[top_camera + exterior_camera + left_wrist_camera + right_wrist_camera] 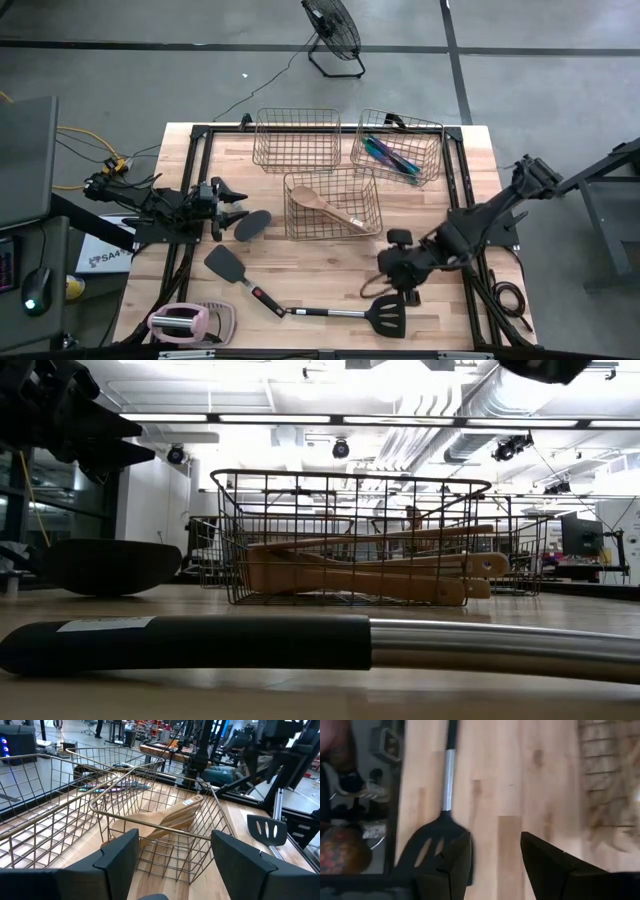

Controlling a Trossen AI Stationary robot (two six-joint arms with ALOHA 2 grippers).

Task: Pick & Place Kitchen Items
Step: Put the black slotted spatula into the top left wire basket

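Closest to me lies the slotted black spatula [385, 315] on the surface, my right gripper [398, 272] hovering beside its head, jaws apart and empty, while my left gripper [232, 205], jaws apart, faces the wooden spoons [332, 208] in the centre basket [296, 228].

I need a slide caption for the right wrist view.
Open right gripper above the wooden table, beside the black slotted spatula.

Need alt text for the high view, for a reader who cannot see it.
Two open grippers over a wooden table: left gripper by a black spoon, right gripper above a slotted black spatula. Three wire baskets sit behind.
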